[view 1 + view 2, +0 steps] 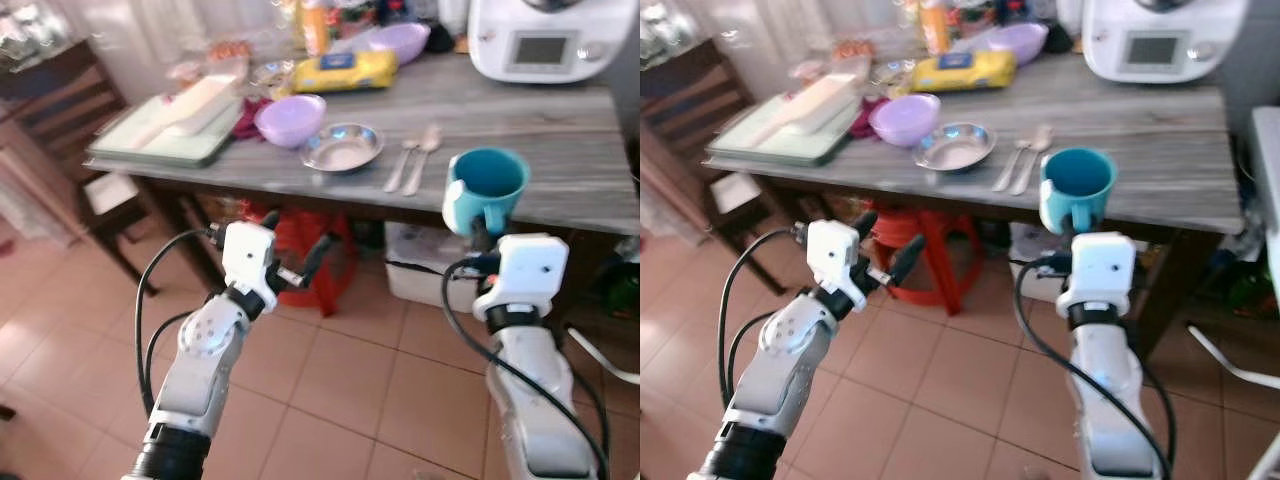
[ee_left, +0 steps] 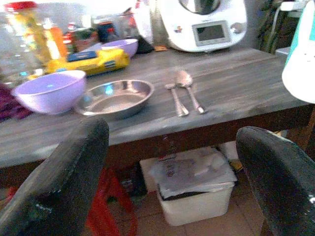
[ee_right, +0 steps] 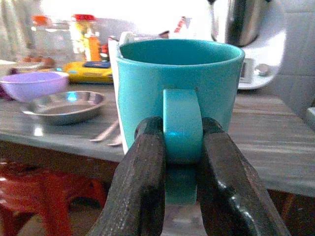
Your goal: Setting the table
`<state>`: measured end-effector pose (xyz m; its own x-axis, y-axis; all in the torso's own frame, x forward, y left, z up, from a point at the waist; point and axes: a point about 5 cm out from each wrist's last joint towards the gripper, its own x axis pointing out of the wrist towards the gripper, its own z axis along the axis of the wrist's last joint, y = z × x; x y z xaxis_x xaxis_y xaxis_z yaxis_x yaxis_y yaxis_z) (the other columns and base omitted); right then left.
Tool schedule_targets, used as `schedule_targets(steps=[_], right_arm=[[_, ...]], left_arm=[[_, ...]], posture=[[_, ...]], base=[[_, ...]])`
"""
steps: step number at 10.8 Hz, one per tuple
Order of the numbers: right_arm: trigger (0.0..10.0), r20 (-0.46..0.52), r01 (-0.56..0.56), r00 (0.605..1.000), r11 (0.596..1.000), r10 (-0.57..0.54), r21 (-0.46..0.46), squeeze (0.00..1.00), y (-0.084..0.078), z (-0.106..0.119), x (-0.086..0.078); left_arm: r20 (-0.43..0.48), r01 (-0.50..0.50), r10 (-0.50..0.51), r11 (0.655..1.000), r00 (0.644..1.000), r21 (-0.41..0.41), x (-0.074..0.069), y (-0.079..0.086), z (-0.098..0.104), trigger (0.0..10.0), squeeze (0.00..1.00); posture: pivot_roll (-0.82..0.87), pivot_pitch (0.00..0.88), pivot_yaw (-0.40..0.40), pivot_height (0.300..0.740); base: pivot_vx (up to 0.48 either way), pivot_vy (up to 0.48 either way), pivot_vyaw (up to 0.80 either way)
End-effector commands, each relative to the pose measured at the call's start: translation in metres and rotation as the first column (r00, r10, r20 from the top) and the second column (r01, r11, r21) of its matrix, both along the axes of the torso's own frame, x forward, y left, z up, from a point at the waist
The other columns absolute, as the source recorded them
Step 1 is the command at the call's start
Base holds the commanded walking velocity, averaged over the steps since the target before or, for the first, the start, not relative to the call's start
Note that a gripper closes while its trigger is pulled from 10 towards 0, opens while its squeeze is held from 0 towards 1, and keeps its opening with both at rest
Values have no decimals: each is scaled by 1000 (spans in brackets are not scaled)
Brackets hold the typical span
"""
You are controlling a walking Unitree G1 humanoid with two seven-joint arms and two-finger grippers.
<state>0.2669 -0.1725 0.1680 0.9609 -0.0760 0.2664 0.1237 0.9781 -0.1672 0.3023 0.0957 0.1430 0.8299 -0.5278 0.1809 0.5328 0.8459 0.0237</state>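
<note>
My right gripper is shut on the handle of a teal mug, holding it upright at the near edge of the grey wooden table. On the table lie a steel plate, a fork and spoon side by side, and a purple bowl. A second purple bowl sits further back. My left gripper is open and empty, raised in front of the table's near edge, below the plate.
A white kitchen machine stands at the back right. A yellow packet, bottles and a green tray crowd the back left. Under the table are a red stool and a white bin. A dark chair stands left.
</note>
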Motion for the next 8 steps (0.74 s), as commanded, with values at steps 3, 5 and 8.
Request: schedule_targets(steps=[3,5,8], right_arm=[[10000,36,-8,999,1000,9,-23,0,1,9,-2],[10000,34,-3,999,1000,3,-14,0,0,9,0],[10000,36,-10,999,1000,11,-12,0,2,9,2]], left_arm=[[20,7,-6,1000,1000,-13,0,-3,7,10000,0],[17,9,-9,1000,1000,-15,0,-4,6,10000,0],[17,9,-9,1000,1000,-14,0,-4,6,10000,0]], posture=[[-135,90,171,740],[-136,89,171,740],[-132,87,170,740]], base=[[315,0,0],[319,0,0],[319,0,-185]])
